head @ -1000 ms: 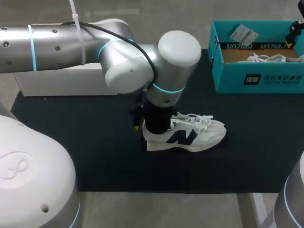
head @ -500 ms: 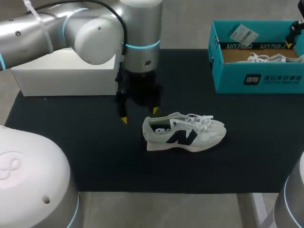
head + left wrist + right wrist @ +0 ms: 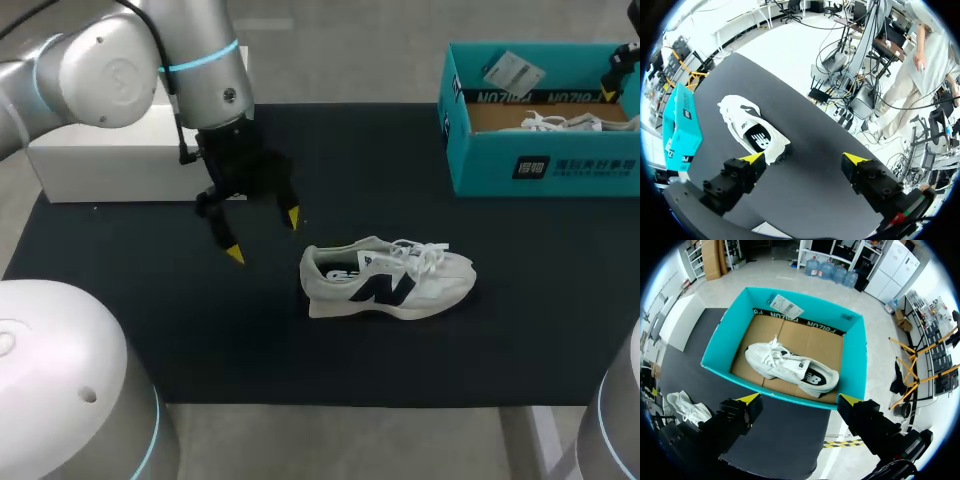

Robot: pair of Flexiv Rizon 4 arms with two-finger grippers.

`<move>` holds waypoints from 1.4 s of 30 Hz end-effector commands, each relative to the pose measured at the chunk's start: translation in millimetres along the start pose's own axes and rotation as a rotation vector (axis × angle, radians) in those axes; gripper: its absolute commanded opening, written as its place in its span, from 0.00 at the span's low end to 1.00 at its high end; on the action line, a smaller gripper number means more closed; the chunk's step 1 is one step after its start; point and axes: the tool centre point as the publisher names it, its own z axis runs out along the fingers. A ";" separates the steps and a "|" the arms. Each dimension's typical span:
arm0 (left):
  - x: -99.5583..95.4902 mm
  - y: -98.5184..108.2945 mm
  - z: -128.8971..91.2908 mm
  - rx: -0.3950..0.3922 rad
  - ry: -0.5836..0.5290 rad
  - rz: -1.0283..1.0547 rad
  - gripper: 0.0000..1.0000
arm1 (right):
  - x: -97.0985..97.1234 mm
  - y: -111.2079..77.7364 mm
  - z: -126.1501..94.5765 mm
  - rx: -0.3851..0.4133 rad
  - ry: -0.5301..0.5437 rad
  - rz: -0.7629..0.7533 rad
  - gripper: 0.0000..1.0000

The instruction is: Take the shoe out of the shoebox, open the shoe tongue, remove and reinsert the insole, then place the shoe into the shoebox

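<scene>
The white shoe point(image 3: 388, 281) stands on its sole on the dark surface point(image 3: 200, 340), out of the box. Your left pincer point(image 3: 262, 236) hangs near its heel, with fingers apart and nothing in them. Further back, your right pincer point(image 3: 801, 399) hovers over the teal shoebox point(image 3: 545, 170), also apart and empty; a second shoe point(image 3: 790, 367) lies inside. I judge that taking out is done and opening the tongue is now in hand. Next, one pincer should steady the heel while the other comes to the laces.
</scene>
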 end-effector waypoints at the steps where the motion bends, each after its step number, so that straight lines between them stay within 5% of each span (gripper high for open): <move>1: 14.2 7.6 9.6 0.102 -0.411 -0.059 1.00 | -0.2 0.2 0.2 0.000 0.000 0.000 1.00; 5: 12.8 9.8 8.1 0.065 -0.427 0.090 1.00 | -0.2 0.2 0.2 0.000 0.000 0.000 1.00; 25: 12.8 9.8 8.1 0.065 -0.427 0.090 1.00 | -0.2 0.2 0.2 0.000 0.000 0.000 1.00; 33: 0.7 27.7 7.5 0.312 -0.583 -0.290 1.00 | -0.2 0.2 0.2 0.000 0.000 0.000 1.00; 42: -7.0 29.8 14.3 0.446 -0.536 -0.491 1.00 | -0.2 0.2 0.2 0.000 0.000 0.000 1.00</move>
